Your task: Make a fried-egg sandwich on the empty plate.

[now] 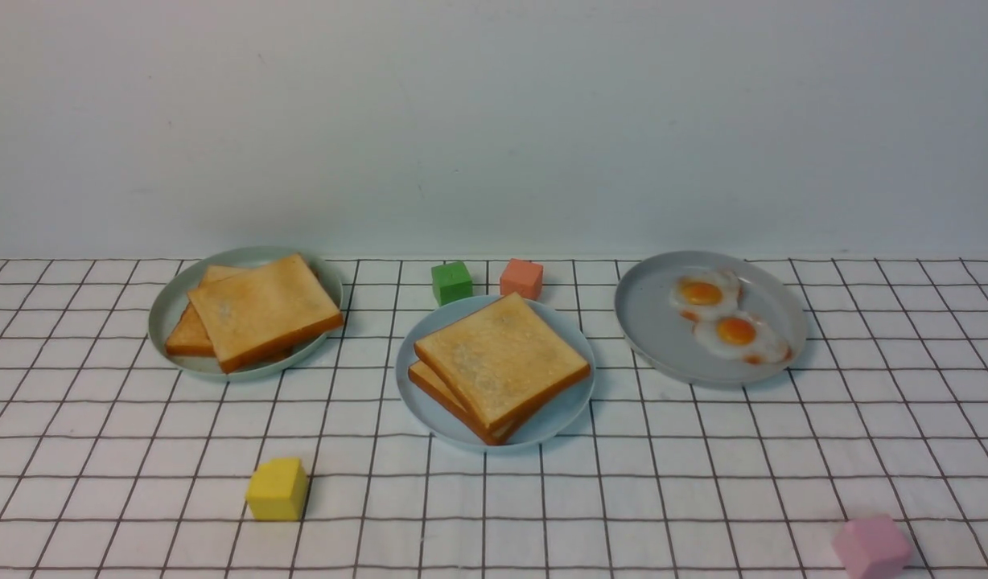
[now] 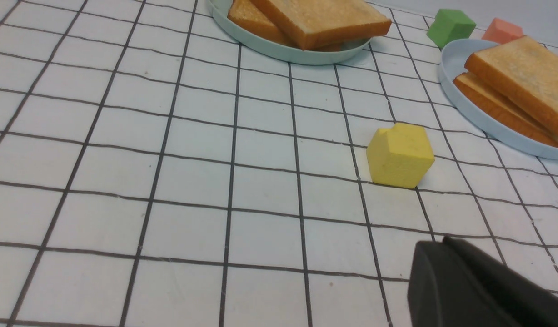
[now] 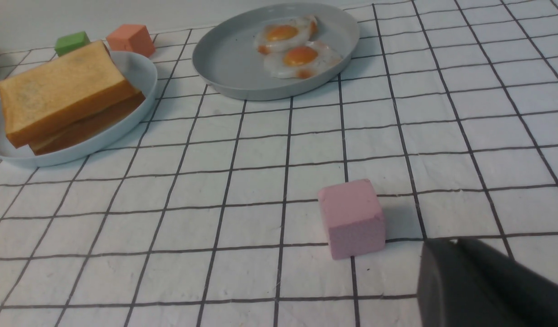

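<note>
The light blue plate [image 1: 413,402] stands at the table's middle. Two golden toast slices are stacked on it, the upper slice [image 1: 500,359] turned slightly over the lower one [image 1: 434,382]. No egg shows between them. The stack also shows in the left wrist view [image 2: 520,72] and in the right wrist view [image 3: 61,86]. My left gripper [image 2: 442,243] is shut and empty, low over the cloth near a yellow cube [image 2: 401,155]. My right gripper [image 3: 449,243] is shut and empty beside a pink cube [image 3: 351,218]. Neither gripper shows in the front view.
A grey plate [image 1: 655,338] at the right holds two fried eggs [image 1: 703,293] [image 1: 739,331]. A greenish-grey plate [image 1: 168,322] at the left holds toast slices [image 1: 261,310]. A green cube [image 1: 451,281] and a salmon cube [image 1: 521,278] stand behind the blue plate.
</note>
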### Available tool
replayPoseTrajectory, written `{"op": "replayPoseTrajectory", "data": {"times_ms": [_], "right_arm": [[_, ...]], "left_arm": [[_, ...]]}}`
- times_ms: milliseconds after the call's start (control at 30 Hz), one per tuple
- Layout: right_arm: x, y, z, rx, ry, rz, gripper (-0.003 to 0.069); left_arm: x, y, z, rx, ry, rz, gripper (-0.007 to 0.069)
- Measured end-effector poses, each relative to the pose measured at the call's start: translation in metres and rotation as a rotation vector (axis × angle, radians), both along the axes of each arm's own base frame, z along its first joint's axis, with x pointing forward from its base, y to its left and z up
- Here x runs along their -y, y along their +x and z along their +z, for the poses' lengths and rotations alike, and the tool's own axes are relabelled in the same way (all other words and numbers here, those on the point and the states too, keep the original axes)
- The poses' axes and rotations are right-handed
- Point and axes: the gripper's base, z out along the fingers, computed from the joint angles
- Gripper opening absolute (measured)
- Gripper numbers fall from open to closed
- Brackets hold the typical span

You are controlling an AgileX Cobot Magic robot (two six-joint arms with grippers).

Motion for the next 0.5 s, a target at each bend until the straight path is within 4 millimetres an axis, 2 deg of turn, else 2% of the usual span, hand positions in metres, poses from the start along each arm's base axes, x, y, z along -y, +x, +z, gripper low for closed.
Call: {"op": "replayPoseTrajectory", "data": {"times_ms": [500], "right_arm": [[0.0000,0.0000,0.0000,0.000,0.000,0.000,0.0069]], "left_arm": [[0.0000,0.0000,0.0000,0.000,0.000,0.000,-0.0001]]}}
